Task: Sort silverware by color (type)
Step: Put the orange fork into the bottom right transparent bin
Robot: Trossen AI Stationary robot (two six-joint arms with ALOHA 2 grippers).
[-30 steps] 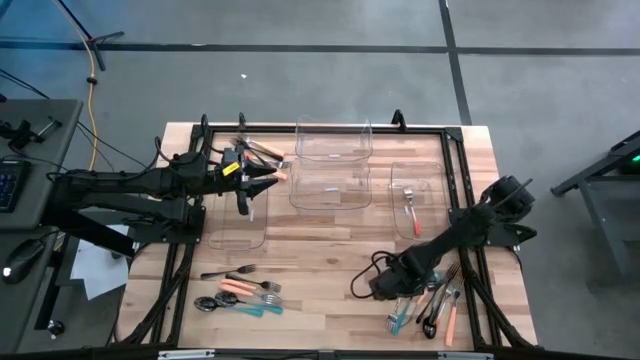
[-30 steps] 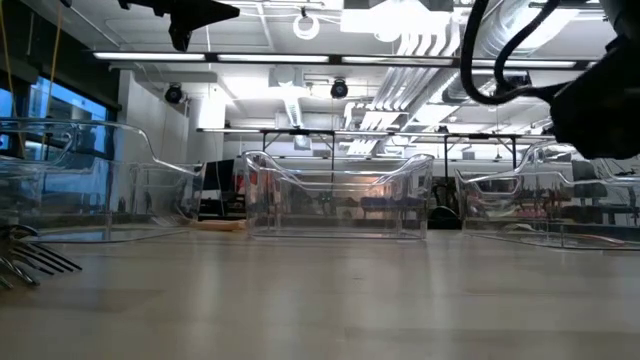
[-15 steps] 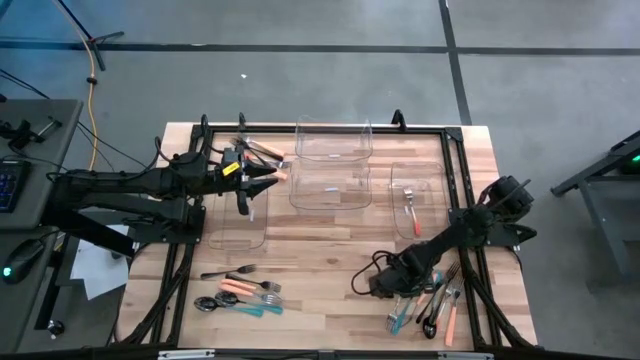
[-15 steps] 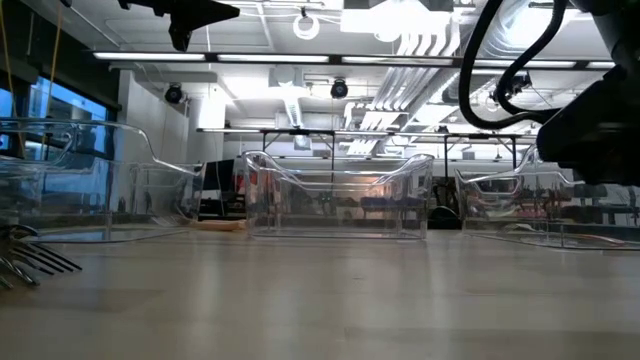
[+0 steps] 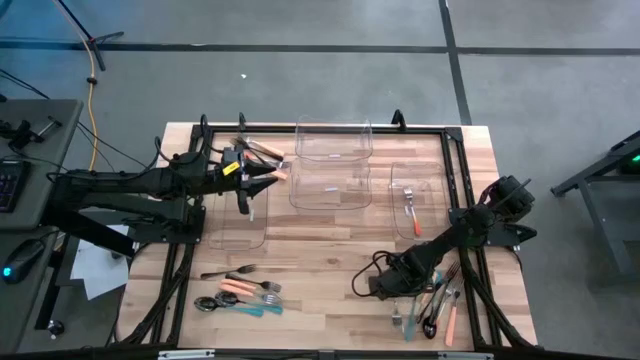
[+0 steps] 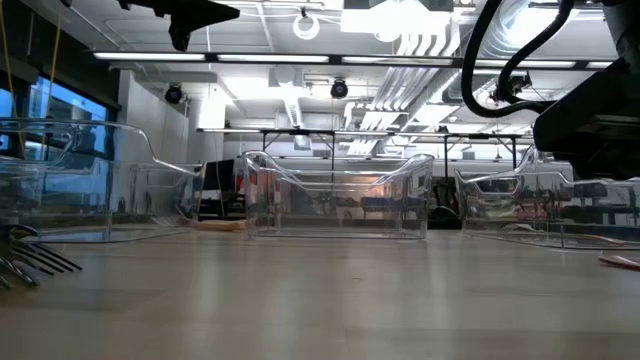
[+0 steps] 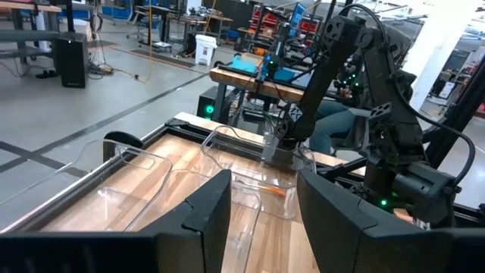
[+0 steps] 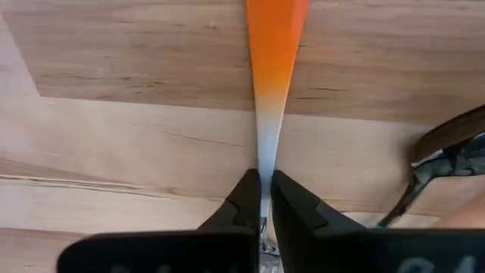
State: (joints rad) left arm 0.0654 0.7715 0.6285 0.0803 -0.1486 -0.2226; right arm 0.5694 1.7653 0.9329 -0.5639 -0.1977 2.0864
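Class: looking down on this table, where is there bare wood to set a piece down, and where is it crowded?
Bare wood runs across the table centre, below the middle bin, between the left pile and the right gripper. It is crowded at the right pile, where that gripper's jaws pinch an orange-handled piece.

I count four clear bins [image 5: 333, 140] on the table [image 5: 320, 250], two arms, one gripper each. Silverware sits in four groups: a left pile [image 5: 242, 292], a right pile [image 5: 432, 305], a pile by the left gripper, one orange-handled piece [image 5: 409, 197] in a bin. Exact utensil totals unreadable.
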